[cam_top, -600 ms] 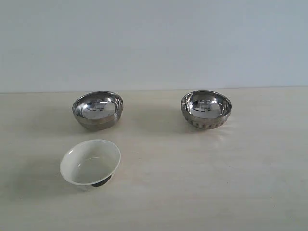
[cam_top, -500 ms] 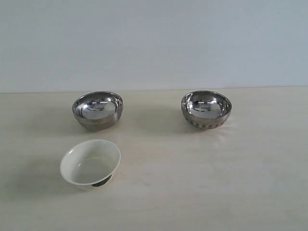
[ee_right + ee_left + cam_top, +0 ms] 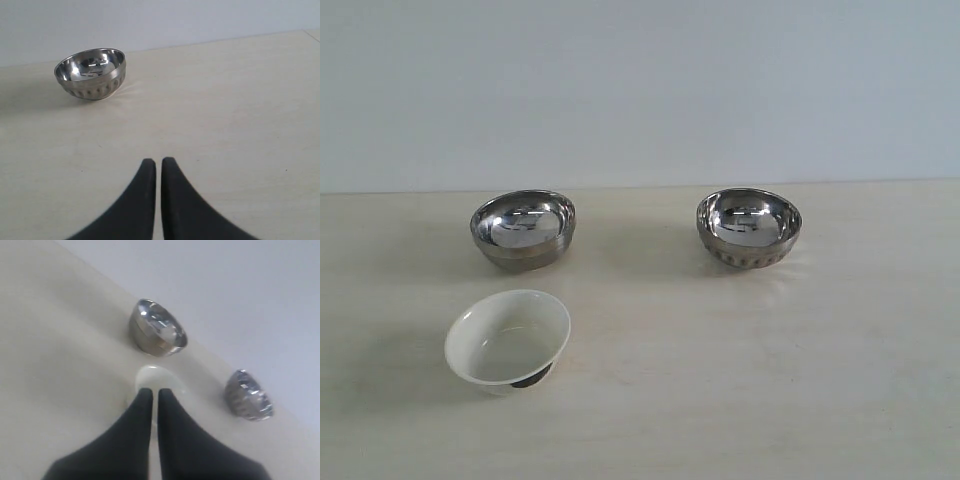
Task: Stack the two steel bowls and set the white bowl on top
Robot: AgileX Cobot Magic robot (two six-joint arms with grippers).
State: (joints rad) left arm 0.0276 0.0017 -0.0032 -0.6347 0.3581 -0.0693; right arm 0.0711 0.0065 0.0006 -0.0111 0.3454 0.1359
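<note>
The plain steel bowl (image 3: 523,229) stands at the back left of the table and the steel bowl with the patterned lower band (image 3: 749,228) at the back right, well apart. Nearer the front left, the white bowl (image 3: 508,337) stands upright, a dark patch on its outer side. Neither arm shows in the exterior view. In the left wrist view my left gripper (image 3: 153,391) is shut and empty, its tips in front of the white bowl (image 3: 159,378), with the plain bowl (image 3: 157,334) and patterned bowl (image 3: 248,395) beyond. My right gripper (image 3: 158,161) is shut and empty, far short of the patterned bowl (image 3: 91,73).
The pale wooden table (image 3: 740,370) runs back to a plain light wall (image 3: 640,90). The table's far edge (image 3: 210,42) shows in the right wrist view.
</note>
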